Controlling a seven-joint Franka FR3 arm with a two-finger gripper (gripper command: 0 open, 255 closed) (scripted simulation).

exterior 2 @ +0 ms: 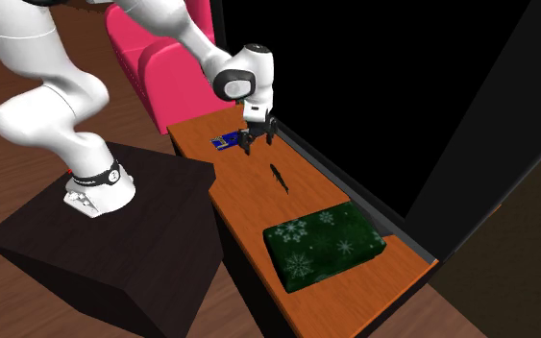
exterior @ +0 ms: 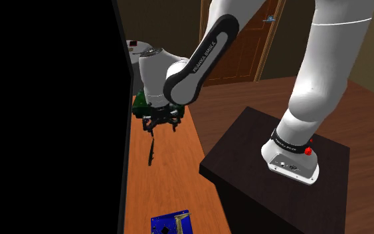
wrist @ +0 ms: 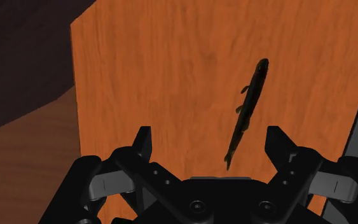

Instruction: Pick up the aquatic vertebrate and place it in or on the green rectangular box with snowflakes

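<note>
- Risk of a missed pinch: thin dark fish lying flat on the wooden tabletop, off-centre toward one finger and stretched lengthwise away from the gripper.
- Danger of fingertips scraping the wood, or flicking the slim body aside on closing.
- Possible slip in transit to the green snowflake box, further along the table beyond the fish.
- Jaws spread wide, empty, touching nothing, hovering above the wood just short of the fish.

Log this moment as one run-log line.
stage: pre-grasp | end effector: open, empty, above table | fish: flat on table, not grasped | green snowflake box: no fish on it
</note>
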